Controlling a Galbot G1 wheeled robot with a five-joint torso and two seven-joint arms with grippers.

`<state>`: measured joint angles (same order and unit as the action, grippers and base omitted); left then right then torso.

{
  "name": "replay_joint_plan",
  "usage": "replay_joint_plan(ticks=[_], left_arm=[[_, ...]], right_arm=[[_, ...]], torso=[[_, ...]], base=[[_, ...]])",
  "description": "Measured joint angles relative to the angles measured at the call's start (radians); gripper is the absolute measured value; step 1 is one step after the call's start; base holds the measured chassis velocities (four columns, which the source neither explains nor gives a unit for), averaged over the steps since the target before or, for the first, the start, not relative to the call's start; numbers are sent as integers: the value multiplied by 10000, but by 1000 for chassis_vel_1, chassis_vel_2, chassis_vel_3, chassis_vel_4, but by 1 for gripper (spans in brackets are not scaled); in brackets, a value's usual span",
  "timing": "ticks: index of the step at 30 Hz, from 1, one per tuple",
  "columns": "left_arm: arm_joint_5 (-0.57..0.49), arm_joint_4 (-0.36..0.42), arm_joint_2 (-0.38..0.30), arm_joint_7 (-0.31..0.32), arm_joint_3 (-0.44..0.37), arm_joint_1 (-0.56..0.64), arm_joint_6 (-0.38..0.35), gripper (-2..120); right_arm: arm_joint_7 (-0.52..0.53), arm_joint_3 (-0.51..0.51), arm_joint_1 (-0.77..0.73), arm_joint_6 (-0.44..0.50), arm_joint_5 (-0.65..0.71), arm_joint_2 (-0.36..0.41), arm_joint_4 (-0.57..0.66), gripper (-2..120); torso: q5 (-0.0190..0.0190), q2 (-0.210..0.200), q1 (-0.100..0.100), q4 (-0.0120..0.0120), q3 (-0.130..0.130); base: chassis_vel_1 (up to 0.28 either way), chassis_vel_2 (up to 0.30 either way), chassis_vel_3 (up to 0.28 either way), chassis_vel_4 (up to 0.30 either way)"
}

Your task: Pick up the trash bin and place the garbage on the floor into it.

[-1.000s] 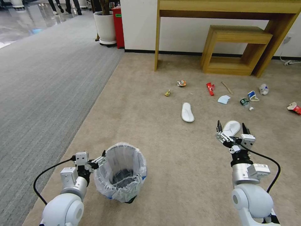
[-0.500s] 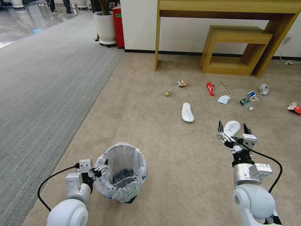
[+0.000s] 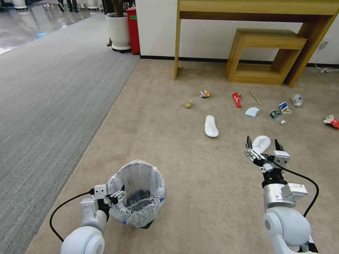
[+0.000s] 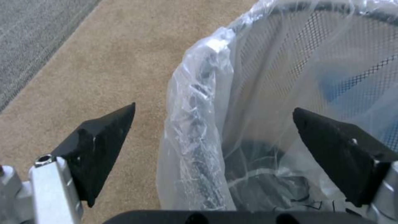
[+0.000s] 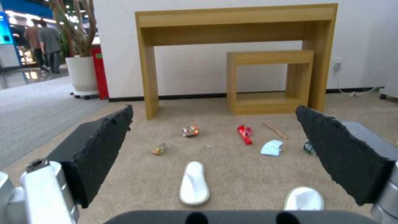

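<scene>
Straddling the trash bin (image 3: 137, 192) rim low in the frame, my left claw (image 3: 118, 195) is spread apart; my right claw (image 3: 263, 145) hangs open at lower right over a slipper (image 3: 260, 143).

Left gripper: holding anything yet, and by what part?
Nothing held. Left gripper is open, fingers straddling the trash bin rim. Right gripper open, empty.
</scene>
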<state>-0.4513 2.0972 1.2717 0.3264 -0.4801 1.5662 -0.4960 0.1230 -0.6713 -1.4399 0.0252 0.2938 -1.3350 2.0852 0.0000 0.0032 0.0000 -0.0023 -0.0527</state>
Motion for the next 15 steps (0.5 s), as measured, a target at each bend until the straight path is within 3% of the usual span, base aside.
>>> replay_joint_plan(ticks=[15], left_arm=[[-116,-262,26,81,41,-89,6,100]], right_arm=[[5,25,18,-30,0,26,-39,100]], torso=[[0,0,1,0,0]], base=[[0,0,0,0]])
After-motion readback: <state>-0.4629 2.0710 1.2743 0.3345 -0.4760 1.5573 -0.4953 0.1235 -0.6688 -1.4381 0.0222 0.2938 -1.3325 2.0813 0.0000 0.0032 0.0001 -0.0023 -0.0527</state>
